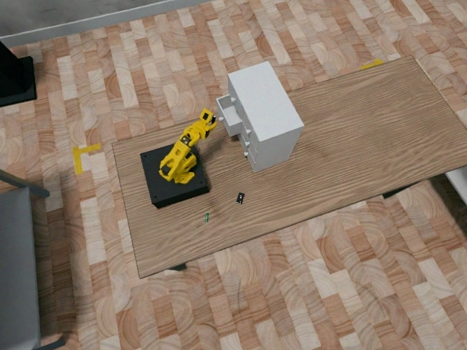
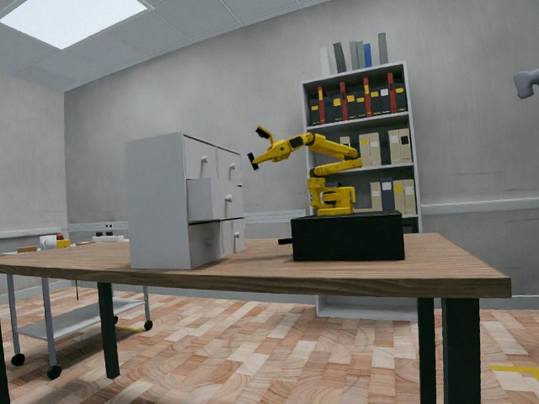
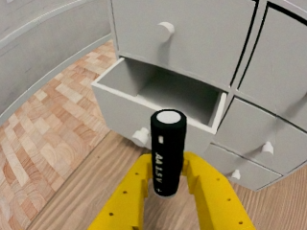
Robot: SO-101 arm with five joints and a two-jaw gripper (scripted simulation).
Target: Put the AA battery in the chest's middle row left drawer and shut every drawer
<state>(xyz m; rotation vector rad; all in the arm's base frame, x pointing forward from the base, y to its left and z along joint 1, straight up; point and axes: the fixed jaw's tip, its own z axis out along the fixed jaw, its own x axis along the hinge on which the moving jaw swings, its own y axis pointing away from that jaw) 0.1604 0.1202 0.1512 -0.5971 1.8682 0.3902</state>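
My gripper (image 3: 168, 172) is shut on the black AA battery (image 3: 167, 152), which stands upright between the yellow fingers. The white chest (image 1: 262, 113) stands on the table, and its left drawer of the middle row (image 3: 160, 103) is pulled out and looks empty. The battery is held in the air just in front of that drawer's front panel, at about rim height and apart from it. In the top view the gripper (image 1: 211, 121) is just left of the open drawer (image 1: 230, 111). In the exterior view the gripper (image 2: 252, 161) is right of the chest (image 2: 184, 199).
A small black block (image 1: 239, 197) and a small green thing (image 1: 206, 216) lie on the table in front of the arm's black base (image 1: 173, 179). The other drawers of the chest are shut. A bookshelf (image 2: 361, 130) stands behind the table.
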